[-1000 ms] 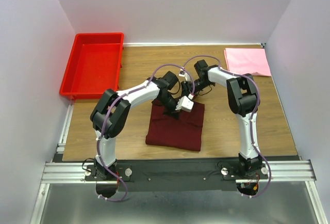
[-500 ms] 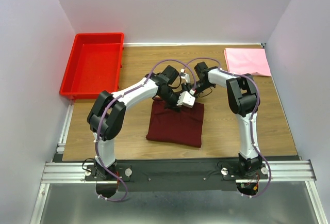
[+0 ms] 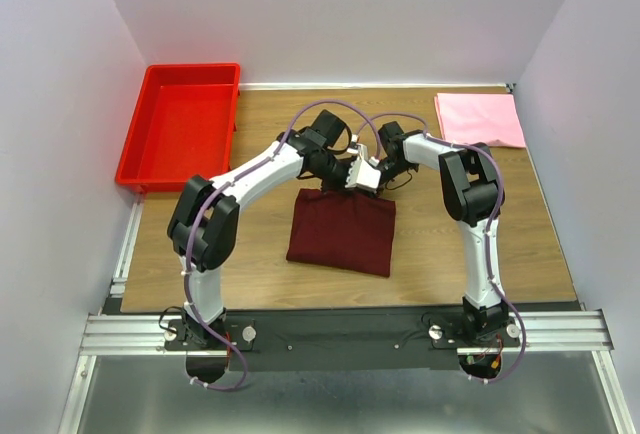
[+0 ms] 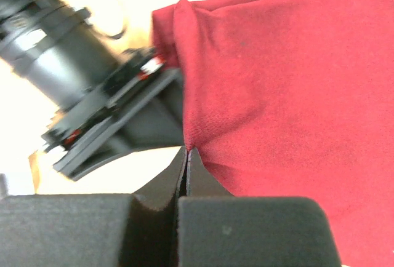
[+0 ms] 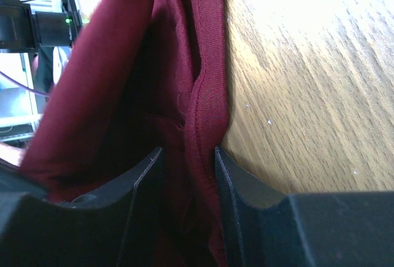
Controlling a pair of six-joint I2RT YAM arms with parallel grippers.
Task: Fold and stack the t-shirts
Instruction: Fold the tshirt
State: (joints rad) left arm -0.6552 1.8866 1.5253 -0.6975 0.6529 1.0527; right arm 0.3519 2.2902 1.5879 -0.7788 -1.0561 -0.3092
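A: Two t-shirts are in play. The maroon t-shirt point(image 3: 340, 239) is laid mid-table as a rough rectangle, and its far edge is being pinched from both sides.

B: Confirmed on the wrist views. The left gripper point(image 4: 186, 156) is closed right down on a thin fold of hem, and the right gripper point(image 5: 186, 162) is clamped narrow around a thicker bunch of the same cloth.

A: And the pink t-shirt point(image 3: 480, 119)?

B: It is seen lying flat and squared off at the far right corner, well apart. It would be judged folded already.

A: So one shirt looks finished, the maroon one is mid-fold, and stacking is not yet begun.

B: Agreed. The red bin point(image 3: 185, 129), far left, is not involved.
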